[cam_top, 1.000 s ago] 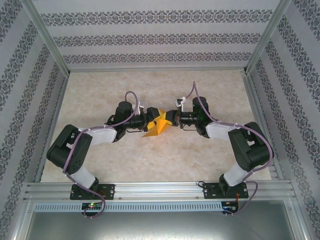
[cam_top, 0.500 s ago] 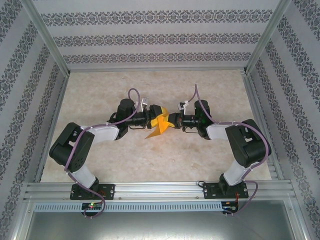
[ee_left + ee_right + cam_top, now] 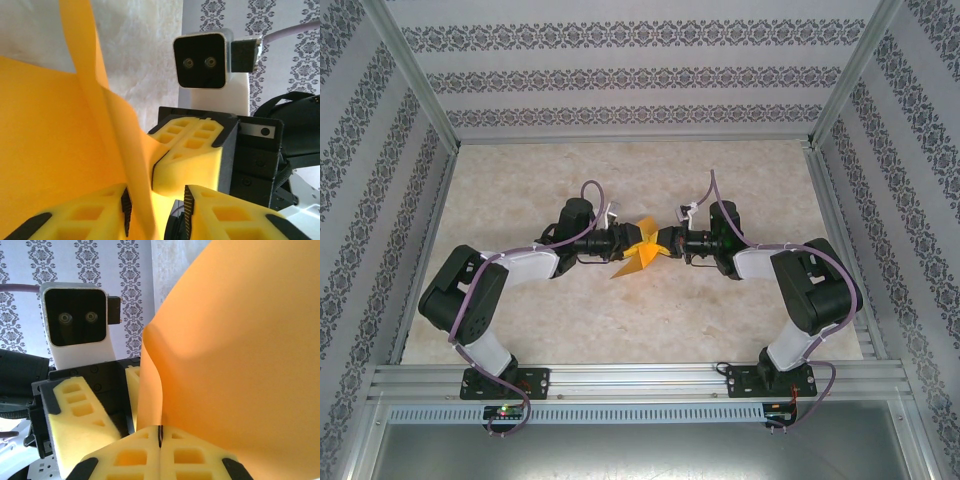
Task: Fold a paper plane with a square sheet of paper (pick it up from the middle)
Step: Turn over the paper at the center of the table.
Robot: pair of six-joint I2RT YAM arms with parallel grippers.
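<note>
The orange sheet of paper (image 3: 640, 252), folded into layered pointed flaps, hangs above the table's middle between both grippers. My right gripper (image 3: 661, 241) comes in from the right and is shut on a fold of the paper (image 3: 240, 350); its yellow pads (image 3: 145, 450) meet at the tip (image 3: 160, 432). My left gripper (image 3: 626, 240) faces it from the left. In the left wrist view a strip of the paper (image 3: 50, 140) runs between the left gripper's (image 3: 155, 202) jaws, which stand a little apart, with a gap on the right side. The right gripper's shut fingers (image 3: 192, 150) sit just beyond.
The marbled table top (image 3: 740, 320) lies below the paper. Patterned walls (image 3: 640, 75) and metal frame posts (image 3: 415, 85) close in the back and sides. A metal rail (image 3: 640, 380) runs along the near edge by the arm bases.
The left gripper's jaws have narrowed around the paper strip and its wrist has turned. Both grippers and the paper shifted slightly.
</note>
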